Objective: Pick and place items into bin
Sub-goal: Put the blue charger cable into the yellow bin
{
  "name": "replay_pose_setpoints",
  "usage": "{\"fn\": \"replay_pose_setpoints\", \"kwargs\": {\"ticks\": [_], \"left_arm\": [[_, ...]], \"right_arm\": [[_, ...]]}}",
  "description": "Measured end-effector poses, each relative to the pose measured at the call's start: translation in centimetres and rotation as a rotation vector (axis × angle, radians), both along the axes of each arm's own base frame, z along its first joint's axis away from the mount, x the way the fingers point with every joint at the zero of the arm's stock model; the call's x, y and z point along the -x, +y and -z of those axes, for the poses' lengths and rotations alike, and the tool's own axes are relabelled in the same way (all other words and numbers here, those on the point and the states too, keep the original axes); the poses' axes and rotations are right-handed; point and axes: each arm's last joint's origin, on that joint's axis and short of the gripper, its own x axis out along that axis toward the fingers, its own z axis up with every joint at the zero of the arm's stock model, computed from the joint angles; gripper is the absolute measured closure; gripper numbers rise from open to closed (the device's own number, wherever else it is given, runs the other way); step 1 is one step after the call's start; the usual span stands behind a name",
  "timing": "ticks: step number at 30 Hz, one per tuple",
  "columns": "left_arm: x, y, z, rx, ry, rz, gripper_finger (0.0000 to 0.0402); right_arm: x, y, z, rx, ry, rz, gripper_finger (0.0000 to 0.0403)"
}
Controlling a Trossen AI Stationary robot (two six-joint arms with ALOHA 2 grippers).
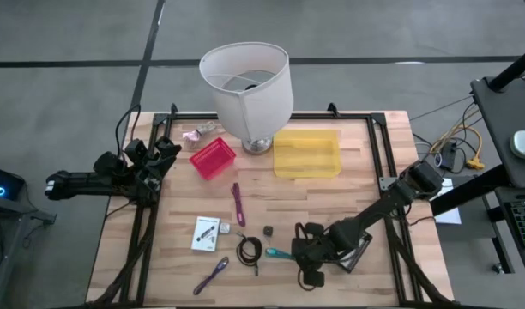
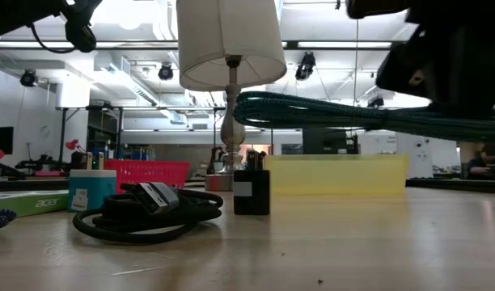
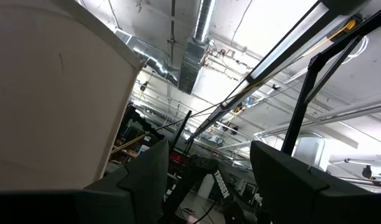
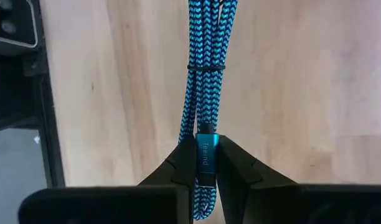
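Note:
My right gripper [image 1: 297, 254] [image 4: 203, 158] is near the table's near edge, shut on a bundled teal braided cable [image 1: 277, 253] [image 2: 369, 113]. The cable sticks out toward the table's left. A coiled black cable [image 1: 250, 250] [image 2: 142, 212], a tiny black cube [image 1: 268, 230] [image 2: 251, 191], white packets [image 1: 207, 233] and two purple sticks [image 1: 238, 203] [image 1: 211, 276] lie flat on the table. My left gripper [image 1: 164, 154] [image 3: 206, 168] waits open at the table's left edge. My right gripper pinches the teal cable's connector end [image 4: 203, 134] between its two fingers. The fingers lie along the bundle, which reaches straight out beyond the fingertips. In the low view the cable [image 2: 312, 109] is held about level, clear above the table.
A yellow bin [image 1: 307, 153] [image 2: 336, 175] and a red basket [image 1: 213, 159] [image 2: 142, 174] sit toward the far side. A white-shaded lamp [image 1: 245, 86] [image 2: 230, 48] stands between them. A crumpled pink wrapper [image 1: 194, 135] lies left of the lamp. Black frame rails [image 1: 147, 232] run along the table's sides.

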Motion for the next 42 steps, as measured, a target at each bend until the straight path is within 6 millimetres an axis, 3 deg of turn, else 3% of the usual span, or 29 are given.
{"fn": "replay_pose_setpoints", "kwargs": {"ticks": [23, 31, 42], "left_arm": [[0.1, 0.0, 0.0, 0.000, -0.006, 0.000, 0.0191], [0.1, 0.0, 0.0, 0.000, -0.006, 0.000, 0.0191], [0.1, 0.0, -0.1, -0.006, -0.007, -0.004, 0.0191]], "right_arm": [[-0.9, -6.3, -1.3, 0.108, -0.056, 0.062, 0.0374], [-0.1, -9.1, -1.4, 0.135, -0.053, 0.112, 0.0374], [2.5, -12.7, -0.3, 0.154, -0.031, 0.200, 0.0374]]}}
